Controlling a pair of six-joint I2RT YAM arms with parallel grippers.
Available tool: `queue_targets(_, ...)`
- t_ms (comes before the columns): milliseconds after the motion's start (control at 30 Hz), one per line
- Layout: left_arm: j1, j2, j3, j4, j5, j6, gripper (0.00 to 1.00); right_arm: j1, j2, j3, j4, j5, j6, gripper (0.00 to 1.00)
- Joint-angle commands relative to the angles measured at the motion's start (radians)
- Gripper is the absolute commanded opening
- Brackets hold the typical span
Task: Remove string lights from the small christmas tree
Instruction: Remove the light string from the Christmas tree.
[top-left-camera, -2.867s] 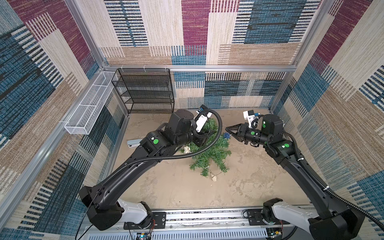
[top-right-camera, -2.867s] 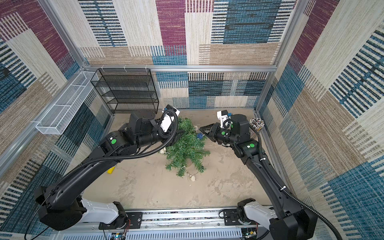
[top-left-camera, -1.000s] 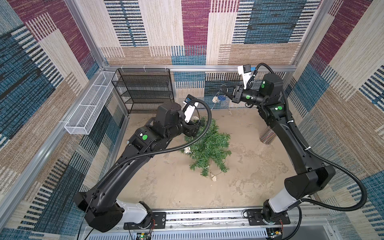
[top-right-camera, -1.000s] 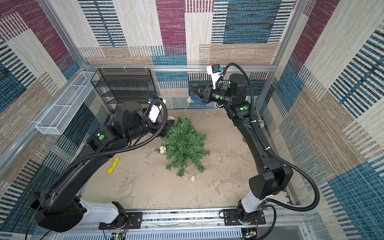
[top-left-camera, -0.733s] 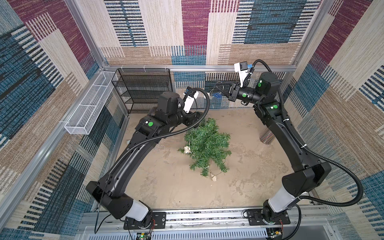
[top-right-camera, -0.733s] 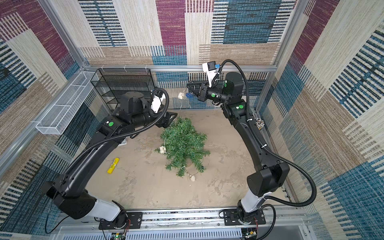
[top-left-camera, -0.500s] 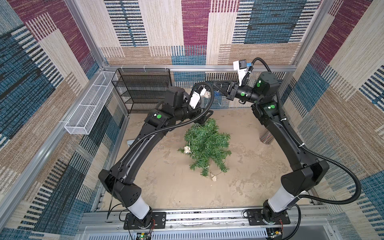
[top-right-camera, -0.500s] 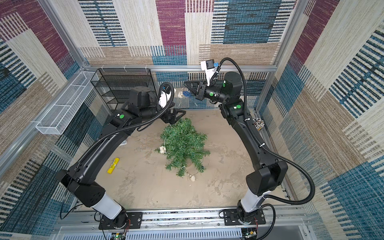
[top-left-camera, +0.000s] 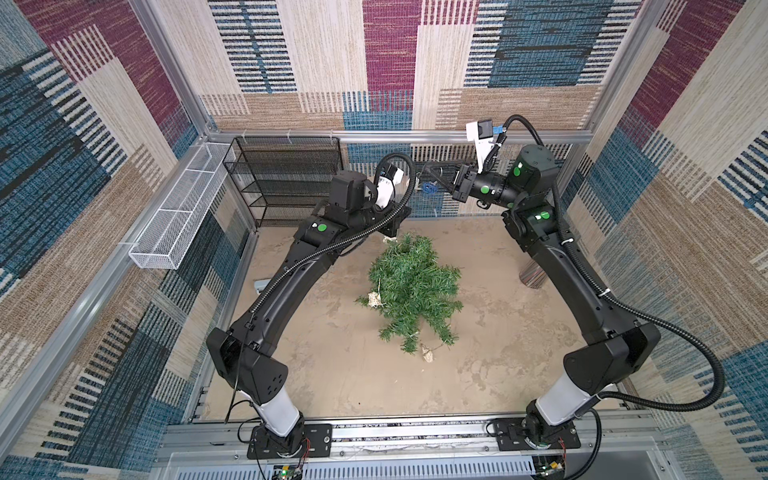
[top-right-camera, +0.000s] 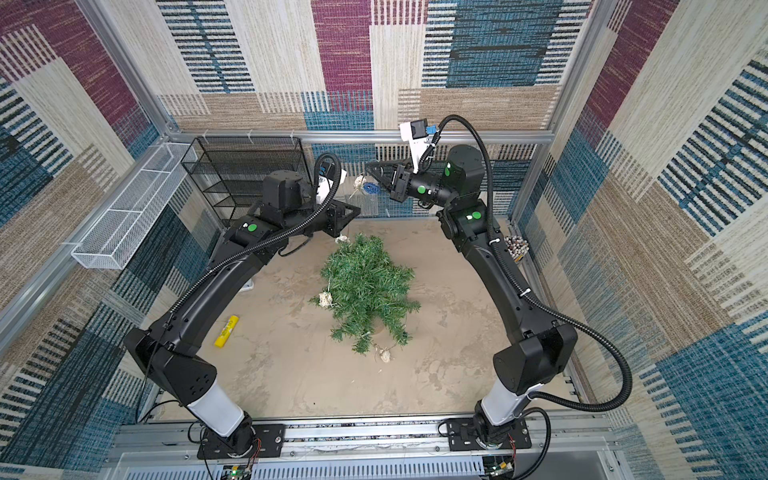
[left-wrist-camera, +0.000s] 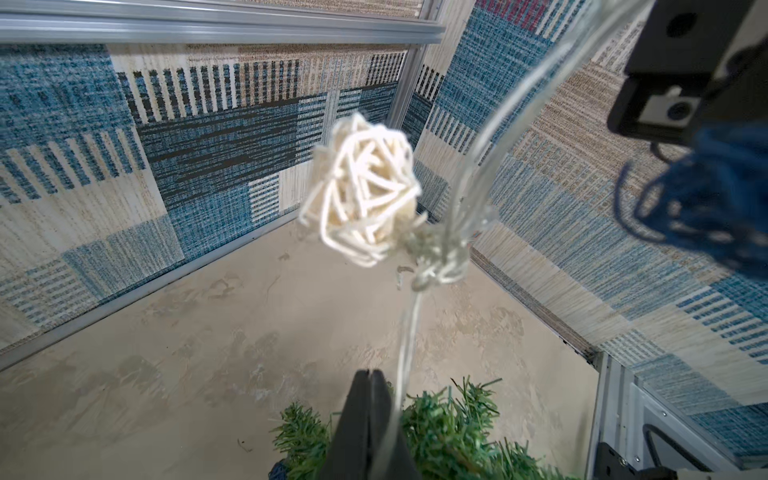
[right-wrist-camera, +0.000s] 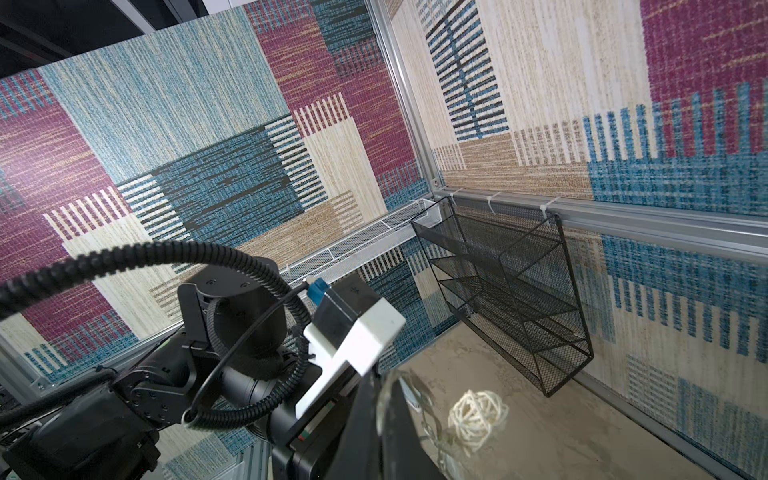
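The small christmas tree (top-left-camera: 411, 286) (top-right-camera: 365, 286) lies on the sandy floor in both top views. The string lights' pale wire rises from it to my right gripper (top-left-camera: 428, 168) (right-wrist-camera: 381, 380), which is held high near the back wall and shut on the wire. A cream ball (top-right-camera: 358, 181) (left-wrist-camera: 365, 195) and a blue ball (top-right-camera: 370, 189) dangle just below it. More cream balls (top-left-camera: 375, 299) hang at the tree's edges. My left gripper (top-right-camera: 353, 209) (left-wrist-camera: 371, 374) is shut above the tree's far end. The wire runs across one finger, outside the seam.
A black mesh shelf (top-left-camera: 286, 178) and a white wire basket (top-left-camera: 174, 216) hang on the back-left walls. A yellow marker (top-right-camera: 226, 331) lies on the floor at the left. A cup of pencils (top-right-camera: 516, 248) stands by the right wall.
My left arm swung toward the back, over the tree's far end, and its jaws closed. My right gripper rose and moved toward the back, still holding the lifted strand.
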Motion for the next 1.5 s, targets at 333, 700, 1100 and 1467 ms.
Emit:
queue_targets(333,0.075,-0.17,-0.095,-0.077,-0.321,-0.05,0.0,-0.038,-0.141,-0.179,-0.095,0.092,-0.116,0.81)
queue_targets(700,0.093,-0.335,-0.171,-0.175,-0.41,-0.01,0.0,-0.059,-0.247,-0.307,-0.211,0.143,-0.206,0.82)
queue_targets(1100,0.092,-0.473,-0.19,-0.303,-0.272,-0.032,0.0,-0.053,-0.332,-0.38,-0.228,0.172,-0.243,0.83)
queue_targets(1467,0.092,-0.561,-0.233,-0.336,-0.137,-0.061,0.0,-0.056,-0.404,-0.418,-0.258,0.197,-0.285,0.84)
